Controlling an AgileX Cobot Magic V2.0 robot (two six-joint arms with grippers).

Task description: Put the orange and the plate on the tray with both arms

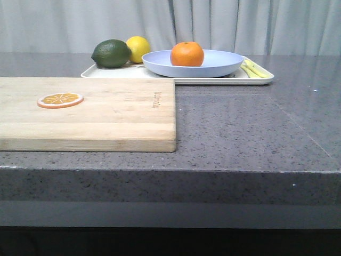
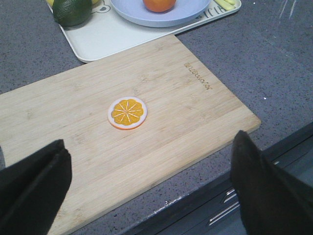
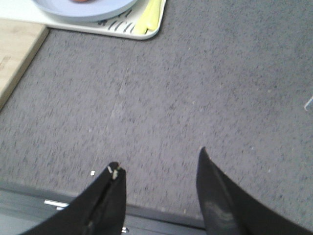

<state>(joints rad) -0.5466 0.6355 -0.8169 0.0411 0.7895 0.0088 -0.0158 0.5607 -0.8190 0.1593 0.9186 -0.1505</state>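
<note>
The orange [image 1: 187, 54] sits in the pale lavender-blue plate [image 1: 224, 65], and the plate rests on the white tray [image 1: 256, 80] at the back of the counter. They also show in the left wrist view: the orange [image 2: 159, 4], the plate [image 2: 146, 19], the tray [image 2: 112, 36]. In the right wrist view only a sliver of the orange, the plate's rim [image 3: 88, 11] and the tray's corner [image 3: 128, 28] show. My left gripper [image 2: 149, 142] is open and empty above the front edge of the cutting board. My right gripper [image 3: 159, 159] is open and empty above the counter's front edge. Neither gripper shows in the front view.
A light wooden cutting board [image 1: 117, 114] with a thin orange slice [image 1: 60, 100] lies at the front left. A dark green avocado [image 1: 111, 53] and a yellow lemon [image 1: 138, 48] sit on the tray's left part. A yellow-green item [image 1: 253, 69] lies on its right end.
</note>
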